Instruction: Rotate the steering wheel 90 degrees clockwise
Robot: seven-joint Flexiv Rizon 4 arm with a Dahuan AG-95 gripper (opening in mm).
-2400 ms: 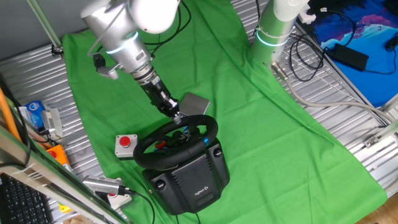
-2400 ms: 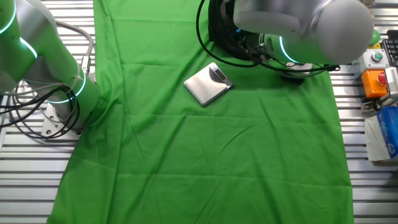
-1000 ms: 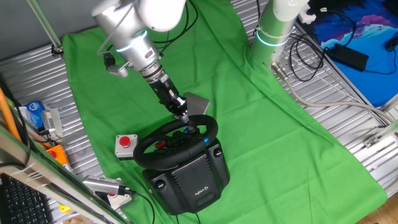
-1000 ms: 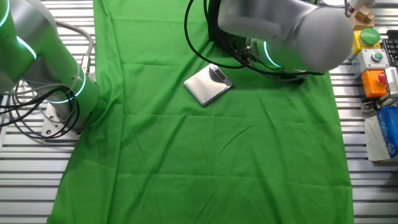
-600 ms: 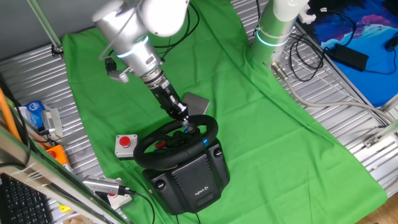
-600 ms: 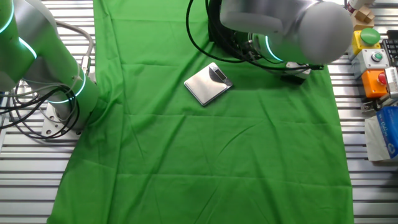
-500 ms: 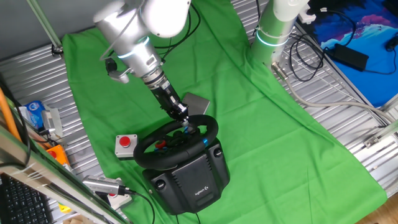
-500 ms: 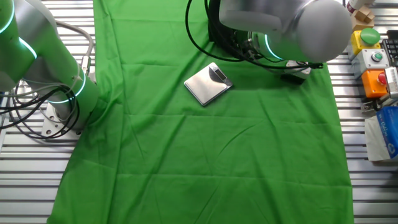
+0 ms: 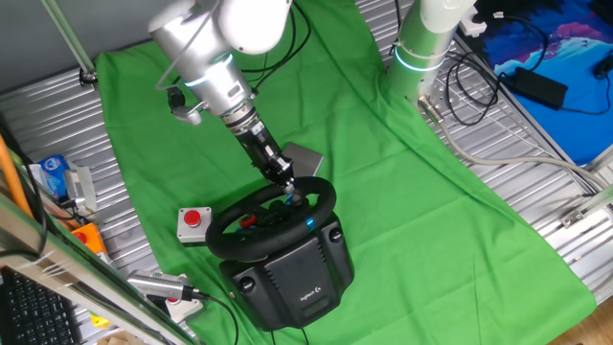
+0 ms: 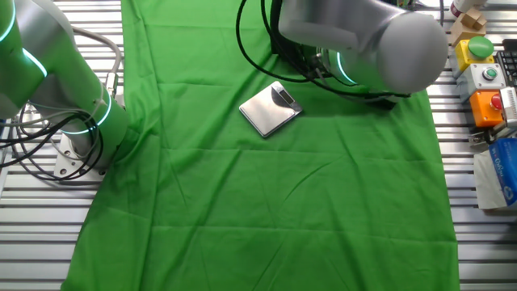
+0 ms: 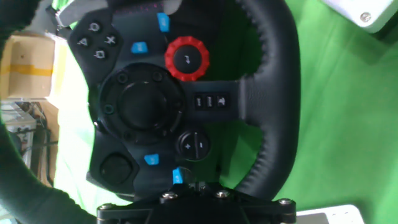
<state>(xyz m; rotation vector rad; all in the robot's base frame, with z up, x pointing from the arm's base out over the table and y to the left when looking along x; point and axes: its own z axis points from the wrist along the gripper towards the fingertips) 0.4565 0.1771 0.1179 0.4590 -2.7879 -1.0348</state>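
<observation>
The steering wheel (image 9: 273,215) is black with a thick rim and stands on a bulky black base (image 9: 290,274) at the near side of the green cloth. My gripper (image 9: 289,190) reaches down from the far side, its slim tip inside the far part of the rim, close to the hub. In the hand view the hub (image 11: 142,106) with its red dial (image 11: 187,58) and blue buttons fills the frame. The rim (image 11: 273,93) runs down the right. My gripper (image 11: 199,185) shows only at the bottom edge, fingers together and holding nothing.
A small grey box with a red button (image 9: 194,222) sits left of the wheel. A flat silver device (image 9: 303,159) (image 10: 271,109) lies just behind it. A second arm's base (image 9: 421,46) (image 10: 56,89) stands at the cloth's far edge. Button boxes (image 10: 488,89) and cables line the sides.
My arm has shifted right and slightly down. The gripper tip has gone from the wheel's far rim to inside the rim, near the hub. The wheel has turned slightly clockwise.
</observation>
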